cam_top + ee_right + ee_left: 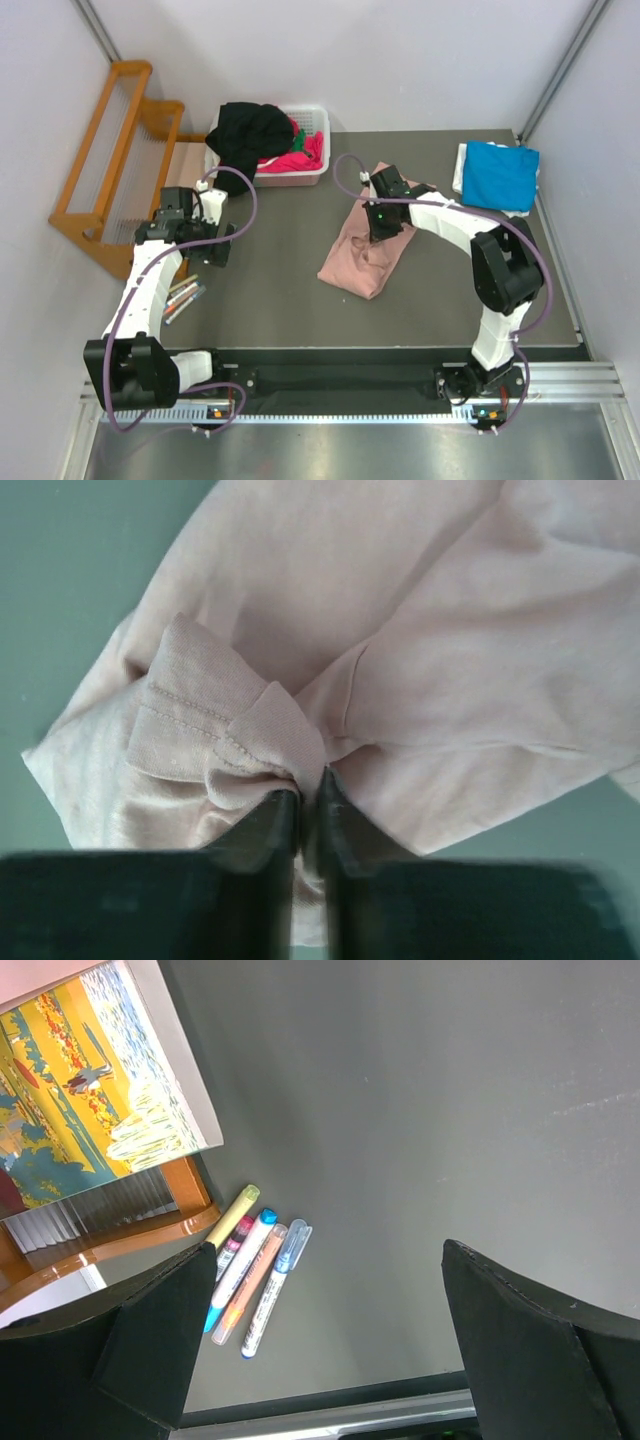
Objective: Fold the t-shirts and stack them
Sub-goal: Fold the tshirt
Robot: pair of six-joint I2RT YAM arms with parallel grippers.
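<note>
1. The salmon-pink t-shirt [362, 258] is crumpled near the middle of the bench [280, 290], with a fold pinched in the closed right tool [310, 800].
2. The blue t-shirt [500, 175] is laid at the far right corner.
3. The left tool [325, 1260] is held wide open near markers [255, 1270] by the left edge.

Top view: high above near edge, looking down on whole table [290, 300]. Wrist views: close, downward; right shares pink shirt [350, 265] with top.
</note>
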